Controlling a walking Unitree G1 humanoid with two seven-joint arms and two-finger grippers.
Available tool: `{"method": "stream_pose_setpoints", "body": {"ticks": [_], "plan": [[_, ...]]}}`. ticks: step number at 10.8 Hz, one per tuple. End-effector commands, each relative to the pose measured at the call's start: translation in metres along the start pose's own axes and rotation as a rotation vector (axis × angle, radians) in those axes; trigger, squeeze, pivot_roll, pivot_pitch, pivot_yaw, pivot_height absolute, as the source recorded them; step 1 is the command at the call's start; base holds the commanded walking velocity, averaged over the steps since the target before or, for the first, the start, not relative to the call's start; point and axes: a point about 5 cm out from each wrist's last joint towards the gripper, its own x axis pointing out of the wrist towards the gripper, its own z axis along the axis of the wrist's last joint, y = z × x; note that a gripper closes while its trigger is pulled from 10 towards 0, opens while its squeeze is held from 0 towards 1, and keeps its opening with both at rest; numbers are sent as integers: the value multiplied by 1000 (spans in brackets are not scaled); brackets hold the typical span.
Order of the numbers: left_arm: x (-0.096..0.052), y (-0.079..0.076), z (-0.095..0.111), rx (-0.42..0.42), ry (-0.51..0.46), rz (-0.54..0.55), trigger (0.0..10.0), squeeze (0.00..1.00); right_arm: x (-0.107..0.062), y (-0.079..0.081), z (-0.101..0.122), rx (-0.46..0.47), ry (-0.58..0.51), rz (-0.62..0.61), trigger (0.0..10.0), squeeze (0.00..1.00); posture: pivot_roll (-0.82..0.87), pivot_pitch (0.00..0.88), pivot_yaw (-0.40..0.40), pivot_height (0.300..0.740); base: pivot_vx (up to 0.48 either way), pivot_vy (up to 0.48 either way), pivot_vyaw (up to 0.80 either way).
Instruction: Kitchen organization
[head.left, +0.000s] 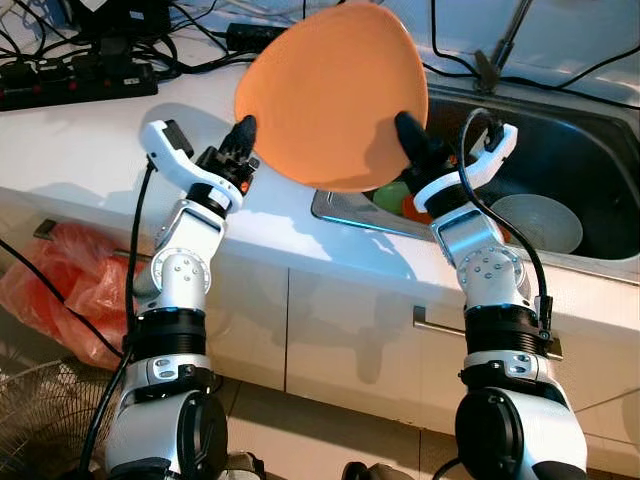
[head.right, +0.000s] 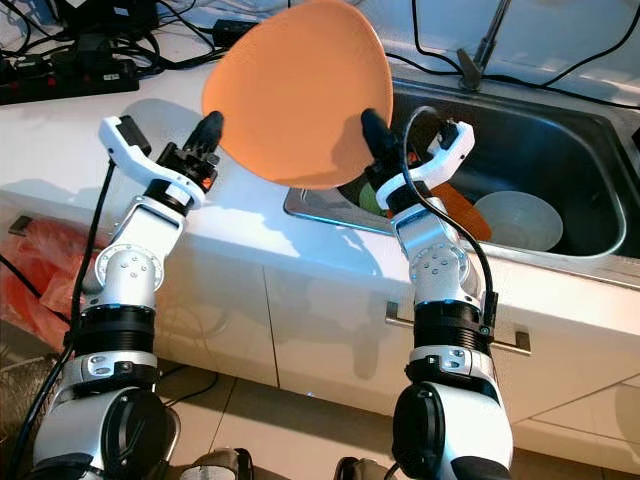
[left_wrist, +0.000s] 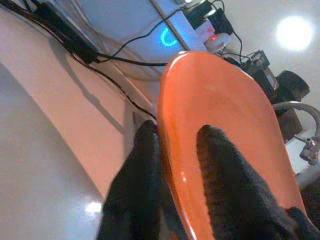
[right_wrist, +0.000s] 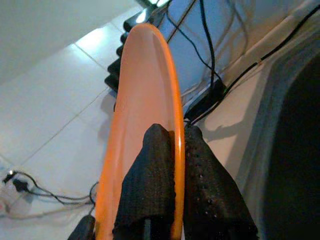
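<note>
Upper centre of the frame, I hold the orange plate (head.left: 330, 95) above the sink (head.left: 590, 150) edge, left gripper (head.left: 243, 140) and right gripper (head.left: 410, 135) each pinching its rim (probably firmly); I'd move both together.

Both silver arms rise bent at the elbow, wrists angled inward toward each other. The left gripper (head.left: 243, 140) pinches the orange plate (head.left: 330, 95) at its left edge, fingers (left_wrist: 220, 170) on either face; the right gripper (head.left: 410, 135) clamps the opposite rim, its fingers (right_wrist: 150, 175) closed across it
</note>
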Motion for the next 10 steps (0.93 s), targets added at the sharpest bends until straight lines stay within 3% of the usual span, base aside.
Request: {"method": "stream_pose_setpoints", "body": {"ticks": [1, 4, 5, 7, 9, 10], "plan": [[6, -12, -6, 11, 37, -56, 10000, 1000, 4, 5, 7, 14, -38, 7, 0, 0, 53, 85, -61, 740, 0, 0, 0], [6, -9, -10, 53, 61, -32, 10000, 1000, 4, -2, 24, 66, -157, -69, 0, 0, 56, 82, -60, 740, 0, 0, 0], [6, -10, -16, 84, 95, -25, 10000, 0, 2, -8, 33, 108, -217, -115, 0, 0, 56, 82, -60, 740, 0, 0, 0], [5, -13, -26, 170, 168, -34, 10000, 0, 0, -15, 44, 106, -281, -166, 0, 0, 55, 78, -59, 740, 0, 0, 0], [0, -34, -39, 382, 304, -201, 10000, 0, -3, -22, 57, -32, -319, -238, 0, 0, 58, 81, -61, 740, 0, 0, 0], [-2, -39, -44, 441, 342, -257, 10000, 0, -5, -24, 61, -94, -325, -266, 0, 0, 58, 81, -61, 740, 0, 0, 0]]}}
